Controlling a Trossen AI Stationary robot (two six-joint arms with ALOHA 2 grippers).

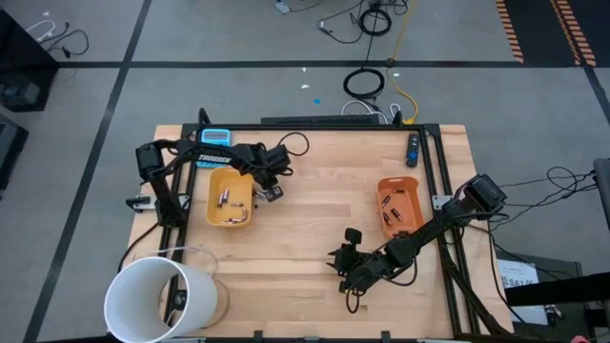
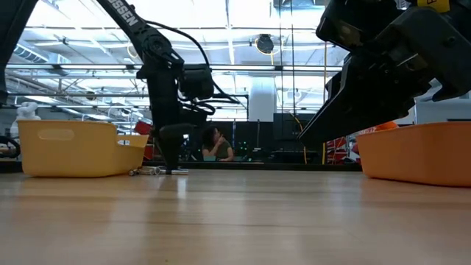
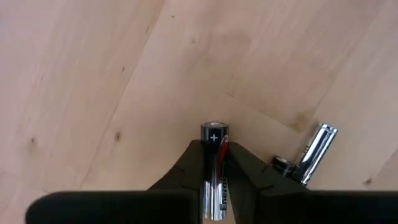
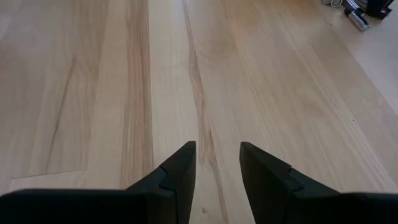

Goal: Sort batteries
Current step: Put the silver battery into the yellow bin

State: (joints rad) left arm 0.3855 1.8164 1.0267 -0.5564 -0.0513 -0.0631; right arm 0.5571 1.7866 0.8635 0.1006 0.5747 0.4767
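My left gripper [image 1: 270, 191] stands just right of the yellow tray [image 1: 217, 211] and is shut on a dark-and-silver battery [image 3: 213, 163]. A second, silvery battery [image 3: 315, 153] lies on the wood right beside it. Several batteries lie in the yellow tray and in the orange tray [image 1: 412, 187]. In the low view the left gripper [image 2: 171, 168] reaches down to the table top beside loose batteries [image 2: 149, 171]. My right gripper [image 4: 217, 150] hangs open over bare wood near the table's front middle [image 1: 345, 268]. My left gripper pinches the battery by its two long sides [image 3: 214, 180] between its two fingers, coming from above and pointing steeply down. The battery's plus end [image 3: 213, 135] sticks out beyond the fingertips. Its fingertips [image 2: 176, 170] are at table level; whether the battery is lifted I cannot tell.
A white bucket [image 1: 152, 300] stands at the near left corner. A blue calculator [image 1: 215, 139] lies at the far left behind the yellow tray. Black frame rails [image 1: 440, 162] run along the far and right edges. Open wood lies between the two trays.
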